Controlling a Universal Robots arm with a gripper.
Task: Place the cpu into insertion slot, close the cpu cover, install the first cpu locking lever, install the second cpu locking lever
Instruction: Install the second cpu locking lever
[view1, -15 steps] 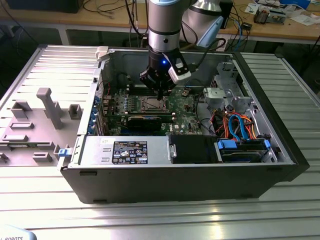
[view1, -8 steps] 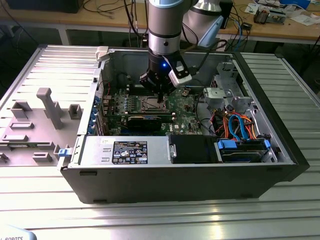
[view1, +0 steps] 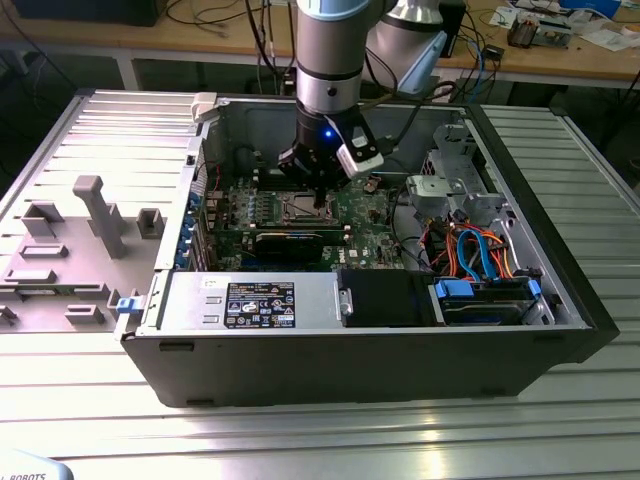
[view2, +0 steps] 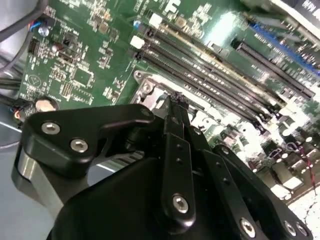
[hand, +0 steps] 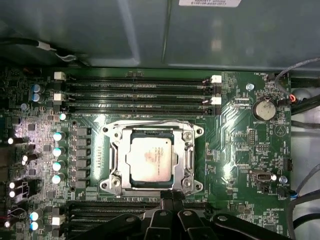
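The claw (hand: 170, 196) hangs low over the near edge of the slot (hand: 111, 150), its fingers (view2: 176, 107) drawn together to a narrow tip with nothing visibly between them; in the second wrist view that tip sits just at the socket's rim, and whether it touches a lever there is too hidden to tell. The cpu (hand: 151, 158) lies flat in the slot, and the cover (hand: 190, 152) looks folded down around it, its window framing the chip. The levers' state is unclear. The risk, as I judge it, is a tip pressing off-line: it could slip from a thin lever and scrape the board (hand: 240, 150), or strike the memory slots (hand: 135, 92) close by, or load the cover unevenly on the chip.
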